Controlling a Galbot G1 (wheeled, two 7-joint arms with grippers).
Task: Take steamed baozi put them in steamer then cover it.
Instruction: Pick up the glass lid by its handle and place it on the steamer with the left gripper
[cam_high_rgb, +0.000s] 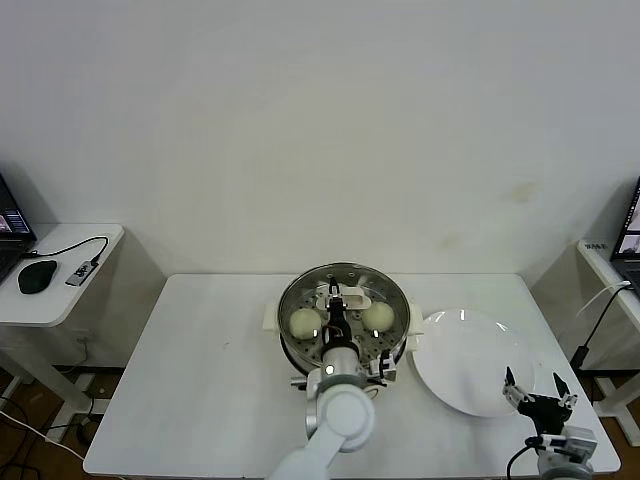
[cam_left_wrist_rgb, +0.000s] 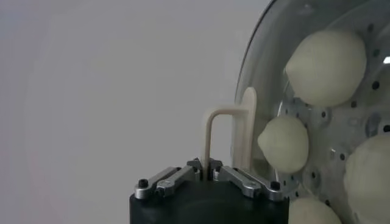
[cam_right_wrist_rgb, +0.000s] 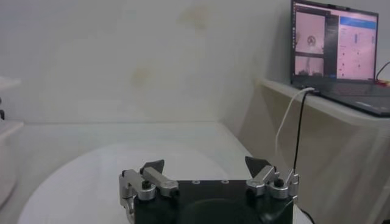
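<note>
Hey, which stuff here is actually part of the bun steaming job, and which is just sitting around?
Part of the job:
- steamed baozi, inside the steamer
- steamer
- cover, its handle gripped by the shut left claw

Just sitting around:
- white plate, bare
- right claw, open by the plate
- laptop
- mouse

plate (cam_high_rgb: 470, 375): white, on table (cam_high_rgb: 200, 380) | mouse (cam_high_rgb: 37, 277): left side desk | laptop (cam_right_wrist_rgb: 338, 52): right desk, open
</note>
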